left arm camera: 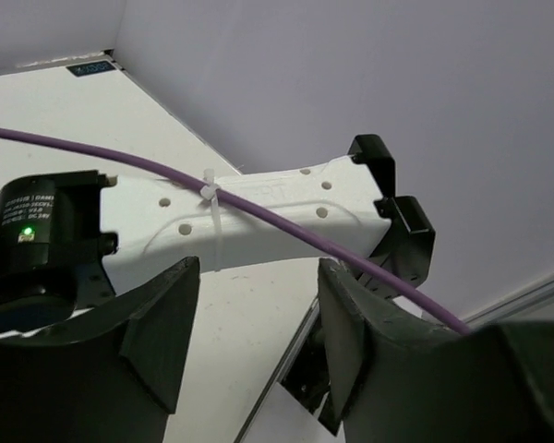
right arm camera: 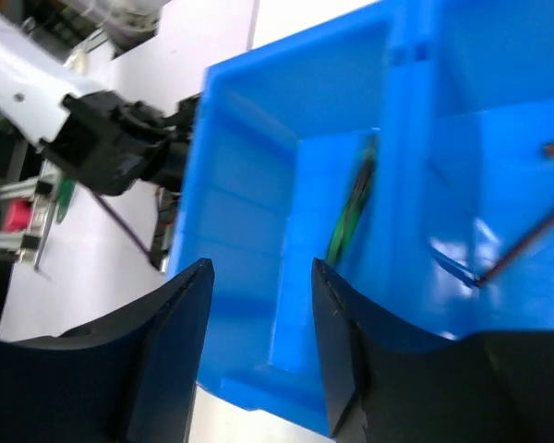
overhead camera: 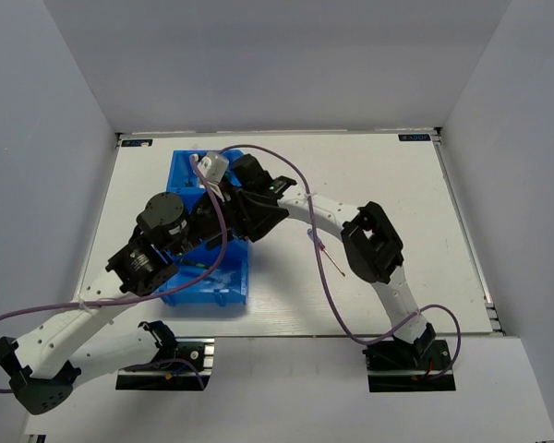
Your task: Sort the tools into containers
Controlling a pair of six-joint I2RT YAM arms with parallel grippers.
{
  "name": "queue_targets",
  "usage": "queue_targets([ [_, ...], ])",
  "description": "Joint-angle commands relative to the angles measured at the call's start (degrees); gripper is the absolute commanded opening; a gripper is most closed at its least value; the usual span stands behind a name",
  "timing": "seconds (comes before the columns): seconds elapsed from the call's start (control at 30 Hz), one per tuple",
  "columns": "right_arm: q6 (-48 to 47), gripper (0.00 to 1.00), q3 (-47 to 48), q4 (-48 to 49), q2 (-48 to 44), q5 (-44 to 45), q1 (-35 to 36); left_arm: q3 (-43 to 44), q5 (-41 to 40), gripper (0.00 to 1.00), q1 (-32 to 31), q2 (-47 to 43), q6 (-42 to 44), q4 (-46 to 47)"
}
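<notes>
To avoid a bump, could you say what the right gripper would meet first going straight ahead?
Most likely the translucent bright-blue rectangular plastic bin, around its end compartment's wall, framed between the open fingers; depth is unclear.

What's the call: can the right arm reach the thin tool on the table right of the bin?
Probably yes. The thin tool lies uncovered on the table; the right fingers are open and empty over the blue bin. The purple cable runs close by.

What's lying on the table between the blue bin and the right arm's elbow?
One thin loose tool on the table, apart from the bin, the arm's purple cable passing by it. Top view shows it.
</notes>
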Motion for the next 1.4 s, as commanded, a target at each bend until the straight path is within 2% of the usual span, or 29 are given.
queue_targets([
  [0.0,-0.54,0.52,1.19,1.17,-3.09,3.96,-2.55,-1.09,-1.30,0.63,0.13,-0.68,-1.72,-0.22],
  [0.07,0.25,0.48,1.02,1.52,-5.20,5.02,-4.83,-1.09,-1.30,0.53,0.13,0.46,-2.51,-0.22],
  [0.1,0.77,0.27,1.19,1.35,-6.25,5.81,-6.14,-1.09,-1.30,0.32,0.13,0.46,-2.52,-0.22],
  [0.13,1.21,0.11,1.36,-0.13,-7.48,8.25,-6.77,-1.09,-1.30,0.22,0.13,1.51,-3.13,-0.75],
  [0.17,1.48,0.00,1.54,-1.45,-8.10,11.41,-7.38,0.13,-1.30,0.15,-0.39,2.21,-3.13,-1.80],
  [0.2,1.13,0.00,1.63,-2.77,-9.59,13.79,-9.56,0.14,-1.30,0.00,-0.40,4.14,-3.74,-2.41],
  [0.23,-0.78,0.00,1.98,-9.57,-10.82,19.73,-10.37,0.92,-0.78,0.00,-0.40,5.11,-3.75,-2.42],
  [0.27,-3.59,0.00,3.20,-12.86,-11.53,28.49,-10.81,1.45,-0.77,0.00,-0.40,6.25,-4.53,-3.55],
  [0.33,-6.77,0.00,4.52,-21.10,-11.53,38.37,-13.27,2.50,-0.07,0.00,-0.40,10.98,-5.77,-4.70],
  [0.37,-7.48,0.00,4.96,-26.02,-10.92,47.47,-14.06,3.12,-1.11,0.00,-0.40,13.01,-7.16,-7.49],
  [0.43,-9.58,0.00,3.75,-32.03,-11.18,50.54,-19.31,6.88,-5.39,0.00,-0.40,18.02,-11.64,-11.98],
  [0.47,-11.16,0.00,1.56,-34.14,-13.01,52.20,-21.78,8.73,-7.69,0.00,-1.09,23.87,-14.18,-19.05],
  [0.5,-11.26,0.08,-0.89,-35.55,-13.98,52.65,-22.76,10.41,-9.63,0.00,-1.10,26.98,-16.73,-22.34],
  [0.53,-11.96,0.33,-1.96,-36.26,-16.00,52.22,-26.25,14.60,-12.87,0.14,-1.62,30.05,-20.67,-25.33],
  [0.57,-12.14,0.41,-3.19,-37.05,-16.97,51.96,-27.33,16.73,-14.73,0.22,-1.63,33.04,-22.28,-27.80],
  [0.6,-12.23,0.47,-6.25,-38.19,-19.59,52.04,-29.34,20.32,-17.35,0.40,-2.32,38.29,-26.30,-30.95],
  [0.63,-11.88,0.49,-7.32,-38.55,-20.66,51.96,-31.36,22.18,-17.38,0.47,-2.85,40.87,-27.47,-31.94],
  [0.7,-10.74,0.49,-11.53,-39.43,-23.91,52.13,-33.31,29.79,-18.96,0.57,-2.86,46.31,-29.75,-36.40],
  [0.73,-10.21,0.49,-12.86,-39.26,-24.80,52.22,-35.84,33.15,-19.49,0.59,-3.38,52.52,-31.24,-38.61],
  [0.77,-9.60,0.49,-15.48,-38.91,-27.24,52.83,-36.56,36.93,-19.49,0.60,-3.39,55.98,-32.30,-41.50],
  [0.8,-8.90,0.49,-17.77,-38.99,-27.79,52.75,-38.05,45.75,-19.49,0.60,-3.39,59.75,-33.62,-48.84],
  [0.87,-8.19,0.49,-20.68,-39.43,-30.06,51.35,-39.98,55.29,-18.61,0.60,-3.39,71.23,-35.04,-56.17],
  [0.9,-7.92,0.49,-21.74,-38.74,-31.82,50.47,-41.04,62.99,-17.92,0.60,-4.00,74.17,-35.04,-59.08],
  [0.93,-7.83,0.49,-25.32,-38.30,-32.53,49.85,-41.49,65.24,-17.91,0.60,-4.00,76.38,-36.26,-62.59],
  [1.07,-7.48,0.48,-30.88,-35.92,-37.72,47.12,-44.12,60.54,-18.69,0.60,-4.53,77.54,-38.97,-59.73],
  [1.37,-6.52,0.46,-36.42,-35.04,-40.18,40.01,-47.64,62.45,-22.12,0.59,-4.53,80.27,-40.57,-61.84],
])
